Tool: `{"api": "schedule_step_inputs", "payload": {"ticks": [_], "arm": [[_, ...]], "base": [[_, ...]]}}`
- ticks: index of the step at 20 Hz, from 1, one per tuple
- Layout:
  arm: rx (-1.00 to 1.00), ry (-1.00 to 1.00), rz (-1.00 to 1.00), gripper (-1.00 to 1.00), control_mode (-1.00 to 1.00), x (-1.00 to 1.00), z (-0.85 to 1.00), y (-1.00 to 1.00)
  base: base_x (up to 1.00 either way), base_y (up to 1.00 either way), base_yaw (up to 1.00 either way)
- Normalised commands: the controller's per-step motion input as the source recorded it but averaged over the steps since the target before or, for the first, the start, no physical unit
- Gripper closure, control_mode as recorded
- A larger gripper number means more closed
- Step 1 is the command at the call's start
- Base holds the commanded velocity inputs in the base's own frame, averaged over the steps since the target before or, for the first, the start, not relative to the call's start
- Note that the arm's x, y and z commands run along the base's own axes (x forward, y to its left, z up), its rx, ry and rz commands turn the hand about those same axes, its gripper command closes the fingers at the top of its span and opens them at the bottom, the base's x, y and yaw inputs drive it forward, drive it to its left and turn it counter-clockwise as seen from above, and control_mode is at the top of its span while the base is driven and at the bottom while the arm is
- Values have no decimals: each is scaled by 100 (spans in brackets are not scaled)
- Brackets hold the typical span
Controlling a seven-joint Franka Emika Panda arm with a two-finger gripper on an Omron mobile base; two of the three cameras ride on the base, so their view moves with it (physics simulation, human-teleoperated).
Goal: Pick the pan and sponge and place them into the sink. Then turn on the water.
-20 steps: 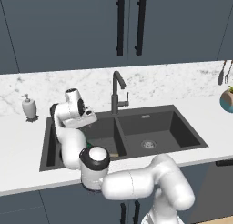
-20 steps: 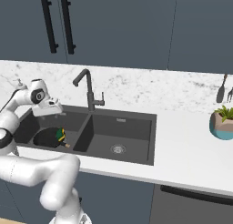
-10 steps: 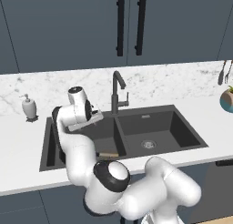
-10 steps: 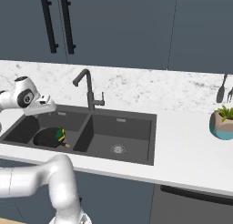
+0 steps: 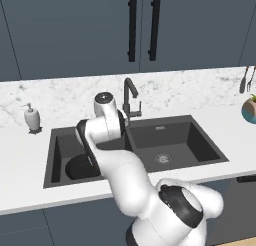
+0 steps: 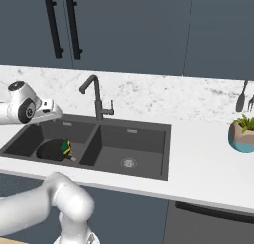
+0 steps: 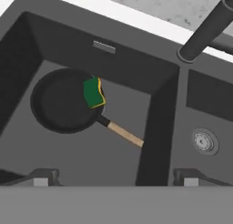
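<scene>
Black pan lies in sink left basin | sponge rests on its rim | gripper spread wide, empty, above sink | faucet dry: water still to be turned on

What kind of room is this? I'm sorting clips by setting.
A rendered kitchen, by the look of it: a dark double-basin sink with a hooked faucet set in a plain white counter, dark cabinets above, and a frying pan lying in one basin.
</scene>
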Motion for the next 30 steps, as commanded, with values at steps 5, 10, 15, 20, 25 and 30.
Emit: {"api": "schedule_step_inputs", "payload": {"ticks": [5, 10, 15, 20, 25, 30], "arm": [[12, -25, 11, -100, -100, -31, 51, -62], [13, -23, 7, -100, -100, -19, 41, -77], [15, -24, 7, -100, -100, -16, 26, -91], [10, -22, 7, -100, -100, 0, 22, -70], [9, -16, 6, -100, -100, 6, 13, -71], [8, -12, 4, -100, -100, 11, 11, -69]], "base": [[0, 0, 0], [0, 0, 0], [0, 0, 0], [0, 0, 0], [0, 0, 0], [0, 0, 0]]}}
